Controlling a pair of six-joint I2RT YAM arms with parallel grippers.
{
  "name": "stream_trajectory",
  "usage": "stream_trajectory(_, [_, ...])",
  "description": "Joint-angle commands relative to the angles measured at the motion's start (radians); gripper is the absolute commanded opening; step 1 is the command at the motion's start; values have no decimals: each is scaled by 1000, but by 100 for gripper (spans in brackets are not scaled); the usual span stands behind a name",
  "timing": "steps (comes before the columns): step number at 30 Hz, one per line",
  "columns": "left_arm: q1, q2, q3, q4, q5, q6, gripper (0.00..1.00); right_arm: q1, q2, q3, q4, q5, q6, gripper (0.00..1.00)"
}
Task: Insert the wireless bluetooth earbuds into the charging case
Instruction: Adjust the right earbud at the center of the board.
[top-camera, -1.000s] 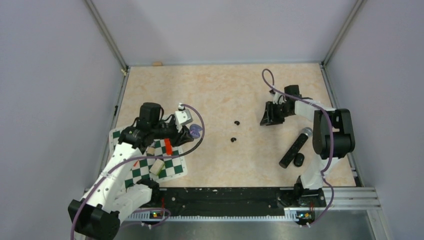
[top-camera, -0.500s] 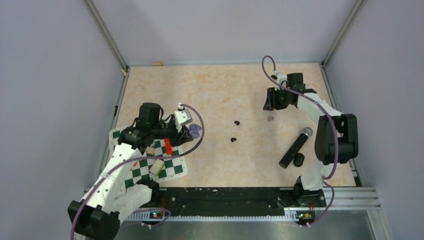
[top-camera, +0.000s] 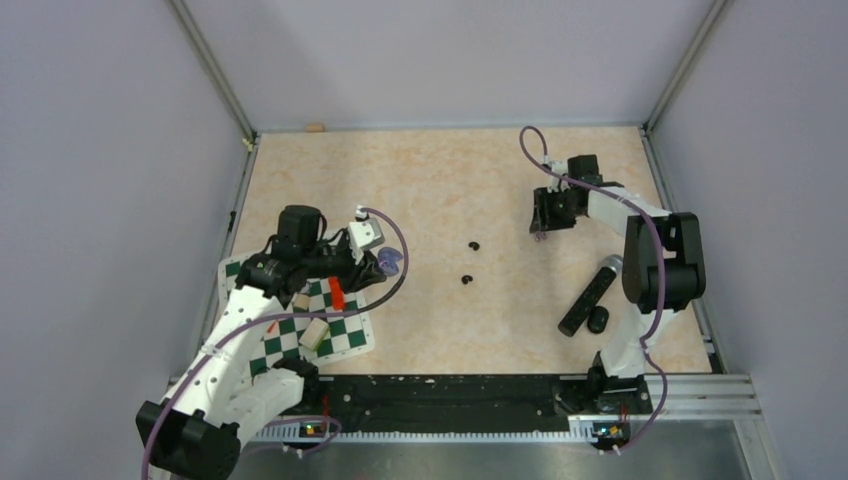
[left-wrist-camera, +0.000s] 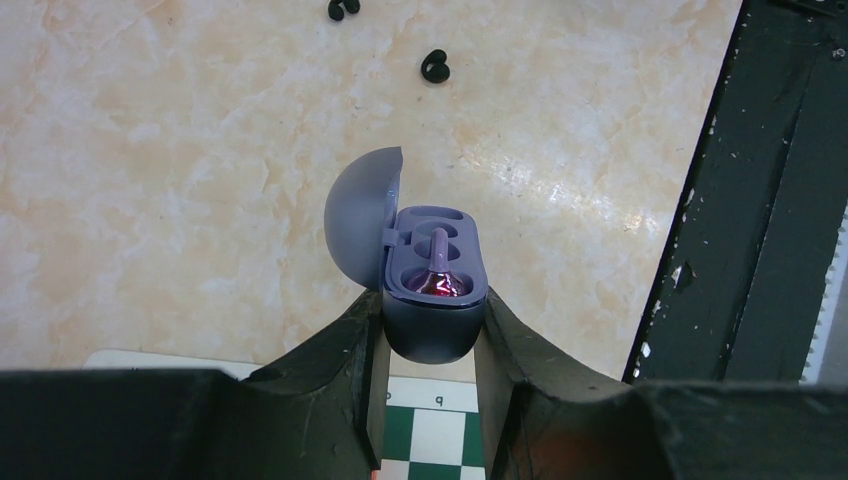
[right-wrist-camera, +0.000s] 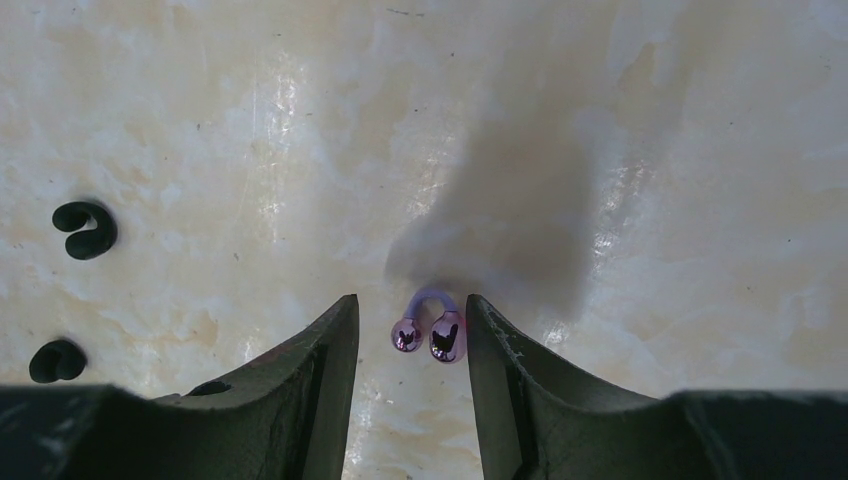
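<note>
Fingers (right-wrist-camera: 320, 380) of the right gripper (right-wrist-camera: 410, 310) stand parted on either side of a tiny pale lilac earbud (right-wrist-camera: 430, 328) lying on the beige marbled tabletop (right-wrist-camera: 650, 150). There's a sliver of gap on one side and almost none on the other, with no squeeze showing. Over on the other arm, the left gripper (left-wrist-camera: 432, 305) is clamped on the bluish-lavender oval charging case (left-wrist-camera: 433, 340), lid swung wide (translucent purple inside), and a second lilac earbud (left-wrist-camera: 438, 262) sits in one socket. Two small black hook-shaped pieces (right-wrist-camera: 85, 228) lie well apart from the right fingers.

Left claw (left-wrist-camera: 430, 310) hides charging case (left-wrist-camera: 432, 335) sides; black piece (left-wrist-camera: 343, 8) cropped at top edge.
</note>
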Motion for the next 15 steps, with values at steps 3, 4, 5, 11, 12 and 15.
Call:
stream_trajectory(3, [5, -14, -1, 26, 21, -2, 0, -7, -9, -4, -40, -12, -22, 43])
stream_trajectory(4, [7, -14, -1, 26, 21, -3, 0, -8, -8, -6, -50, -20, -24, 43])
stream_trajectory(5, [7, -14, -1, 26, 22, -3, 0, -7, -8, -5, -60, -28, -27, 43])
stream_trajectory(11, [6, -11, -1, 26, 24, -1, 0, -7, 7, -1, -114, -99, -19, 41])
stream_trajectory(12, [6, -11, -1, 26, 25, -2, 0, -6, 11, 3, -128, -110, -15, 40])
stream_trajectory(15, [6, -12, -1, 26, 24, -2, 0, -6, 20, 15, -168, -140, -8, 40])
